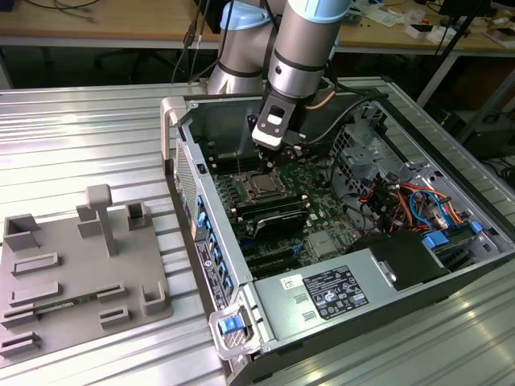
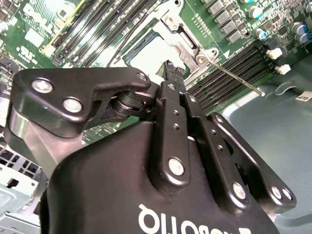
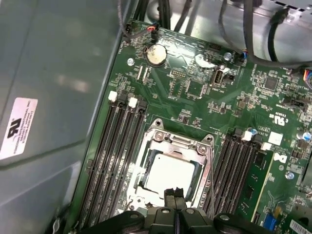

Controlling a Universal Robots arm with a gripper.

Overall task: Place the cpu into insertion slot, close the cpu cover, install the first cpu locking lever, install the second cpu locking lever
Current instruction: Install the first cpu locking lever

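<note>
Claw (image 3: 174,194) (pinched together) hangs over the flat, face-up cpu (image 3: 168,176).

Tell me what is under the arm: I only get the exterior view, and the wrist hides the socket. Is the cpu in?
Observer: Yes. In the first wrist view the cpu lies flat in the insertion slot, silver top up.
Operator: Is the cover down?
Observer: It looks so: the cpu cover lies as a silver frame around the chip.
Operator: And the levers?
Observer: In the second wrist view one thin lever juts from the socket corner across the memory slots, not tucked along the frame.
</note>
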